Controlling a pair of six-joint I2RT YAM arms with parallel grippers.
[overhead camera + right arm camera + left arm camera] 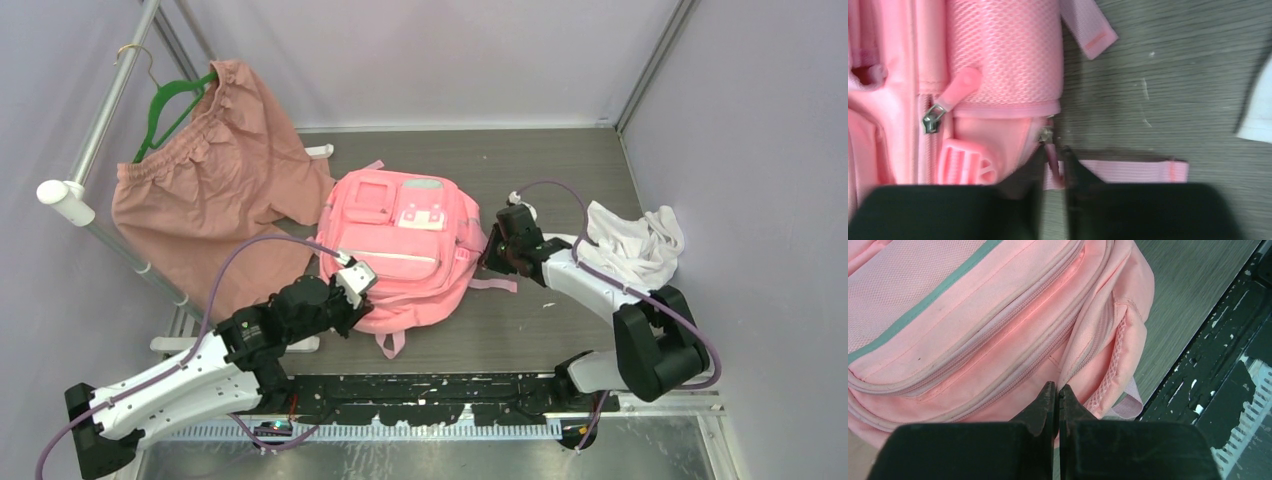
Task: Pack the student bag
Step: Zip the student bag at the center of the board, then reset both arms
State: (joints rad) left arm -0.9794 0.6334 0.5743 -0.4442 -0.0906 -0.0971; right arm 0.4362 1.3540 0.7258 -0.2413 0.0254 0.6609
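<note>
The student bag (400, 245), a bright pink backpack, lies flat in the middle of the table with its front pockets up. My left gripper (357, 283) is at the bag's lower left corner. In the left wrist view the gripper (1057, 390) is shut, and a fold of the bag's side fabric (998, 315) runs into its tips. My right gripper (494, 250) is at the bag's right side. In the right wrist view the gripper (1053, 160) is slightly open at a pink zipper pull (1051, 154), beside the bag's mesh side pocket (1003, 50).
A dusty-pink garment (210, 190) hangs on a green hanger (170, 105) from a white rack (95, 130) at the left. A white cloth (635, 245) lies at the right. A loose pink strap (1128, 171) lies on the table. A black rail (430, 390) runs along the near edge.
</note>
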